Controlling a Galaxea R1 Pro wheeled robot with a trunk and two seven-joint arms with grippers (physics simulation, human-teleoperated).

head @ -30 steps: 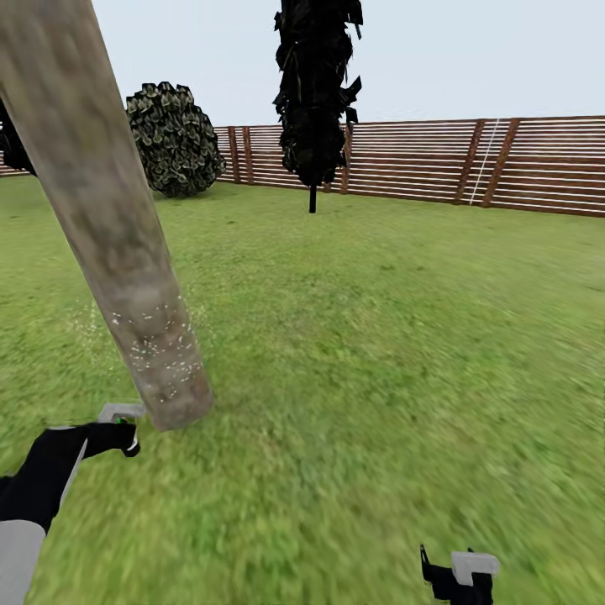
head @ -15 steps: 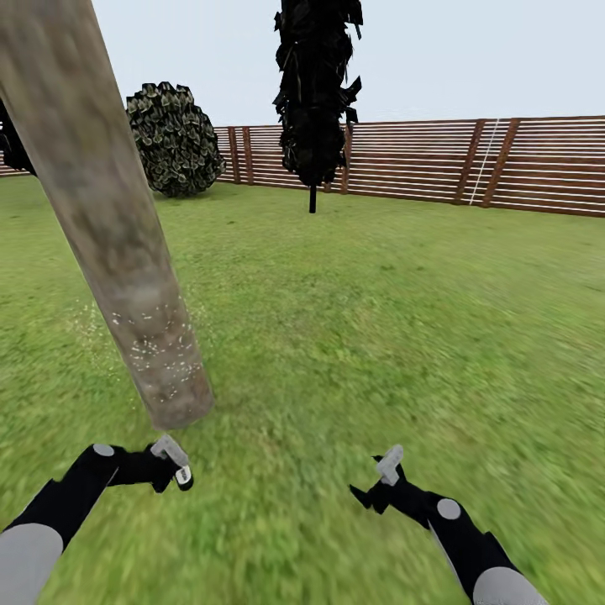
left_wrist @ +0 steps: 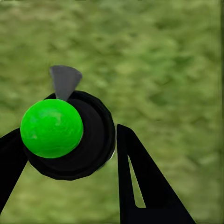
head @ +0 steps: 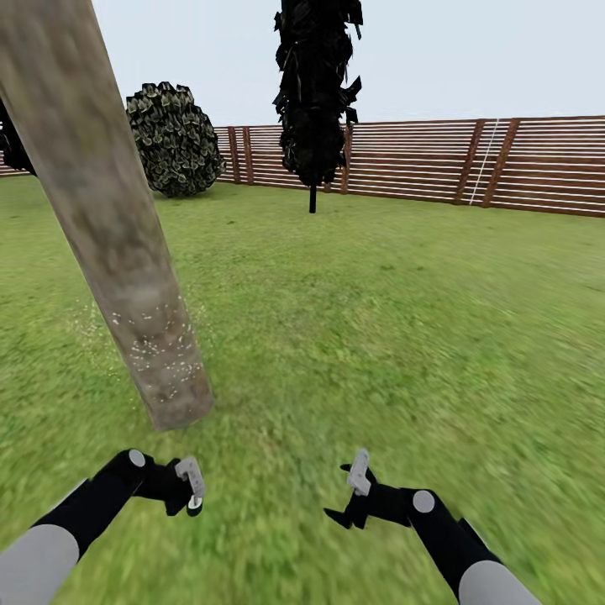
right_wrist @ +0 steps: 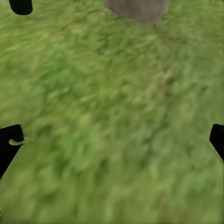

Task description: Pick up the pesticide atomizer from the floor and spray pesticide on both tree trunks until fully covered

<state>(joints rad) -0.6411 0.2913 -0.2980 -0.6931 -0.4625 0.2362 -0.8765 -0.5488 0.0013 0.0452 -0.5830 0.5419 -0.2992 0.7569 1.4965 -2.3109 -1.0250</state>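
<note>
Head view: we stand on the lawn with one thick pale trunk leaning up at near left, its lower part flecked with white specks. Low at near left, our left gripper is clamped on the atomizer; in the left wrist view we see its dark round body with a green ball between the fingers. A second ago this arm was beside the trunk's foot; it has since drawn back toward us and lower. At near right, our right gripper, then barely in the picture, has swung inward, its jaws apart and holding nothing. We judge that spraying has paused here.

Counting from left to right: one task trunk, one round bush, one thin dark tree, one slat fence at the far edge, two arms, one atomizer.
</note>
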